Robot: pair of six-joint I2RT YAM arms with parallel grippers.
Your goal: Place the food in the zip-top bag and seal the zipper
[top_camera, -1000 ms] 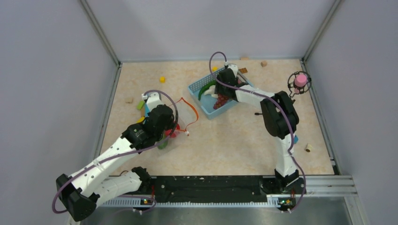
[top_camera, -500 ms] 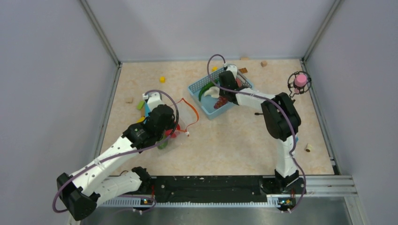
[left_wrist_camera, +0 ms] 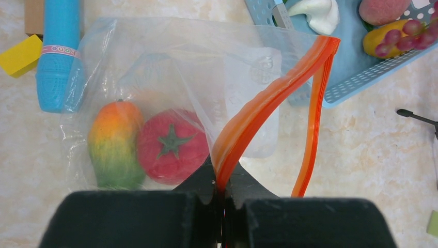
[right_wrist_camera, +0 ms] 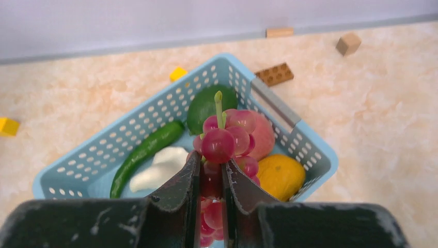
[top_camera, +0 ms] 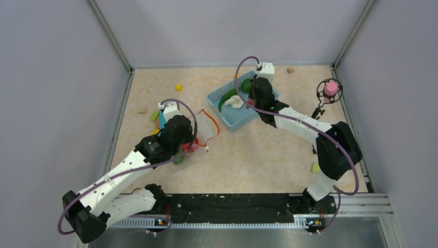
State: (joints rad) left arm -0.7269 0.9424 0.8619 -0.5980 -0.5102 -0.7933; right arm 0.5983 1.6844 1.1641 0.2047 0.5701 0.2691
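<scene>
The clear zip-top bag (left_wrist_camera: 155,77) lies on the table with a yellow-green mango (left_wrist_camera: 114,144) and a red tomato (left_wrist_camera: 172,146) inside. My left gripper (left_wrist_camera: 222,191) is shut on its orange-red zipper (left_wrist_camera: 268,98), holding the mouth open; it also shows in the top view (top_camera: 187,147). My right gripper (right_wrist_camera: 210,173) is shut on the purple grapes (right_wrist_camera: 224,139), held above the light-blue basket (right_wrist_camera: 310,150). In the basket lie a long green chili (right_wrist_camera: 147,152), a green pepper (right_wrist_camera: 204,106), a pink peach (right_wrist_camera: 263,137) and an orange (right_wrist_camera: 281,175).
A white toy piece (right_wrist_camera: 157,173) lies in the basket. A light-blue stick (left_wrist_camera: 59,51) and a yellow block (left_wrist_camera: 20,56) lie beside the bag. A pink object on a black stand (top_camera: 329,89) is at the right. A brown brick (right_wrist_camera: 274,74) and small blocks lie scattered.
My right gripper has risen out of the basket with the grapes, and the right arm's elbow has swung to the right. The left arm and the bag have not moved.
</scene>
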